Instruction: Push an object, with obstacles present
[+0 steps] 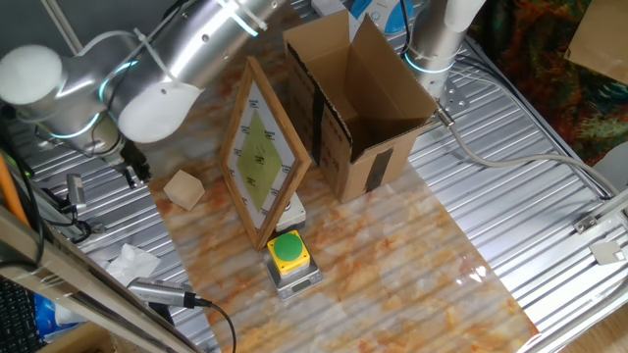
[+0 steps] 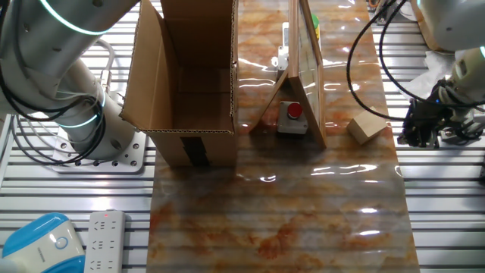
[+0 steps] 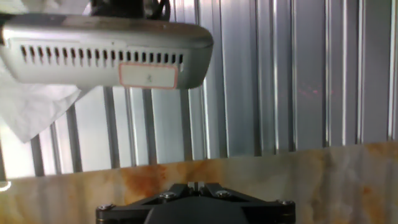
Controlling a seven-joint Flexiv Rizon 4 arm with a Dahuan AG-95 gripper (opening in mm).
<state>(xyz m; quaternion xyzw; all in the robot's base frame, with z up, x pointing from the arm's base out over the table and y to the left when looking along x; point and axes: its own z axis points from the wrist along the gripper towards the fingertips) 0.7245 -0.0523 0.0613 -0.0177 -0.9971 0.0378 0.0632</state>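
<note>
My hand (image 2: 421,129), its fingers seemingly closed together, hangs near the small light-tan wooden cube (image 1: 183,188) on the marbled surface (image 1: 392,255), so I should push slowly, away from the wooden-framed white board (image 1: 259,152).

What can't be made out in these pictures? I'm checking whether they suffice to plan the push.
- Hand: dark and small in both fixed views; the hand view shows its fingertips, closed together.
- Wooden cube: absent from the hand view.
- Push-button: half hidden behind the framed board in the other fixed view.
- Cardboard box: top cut off by the edge there.
</note>
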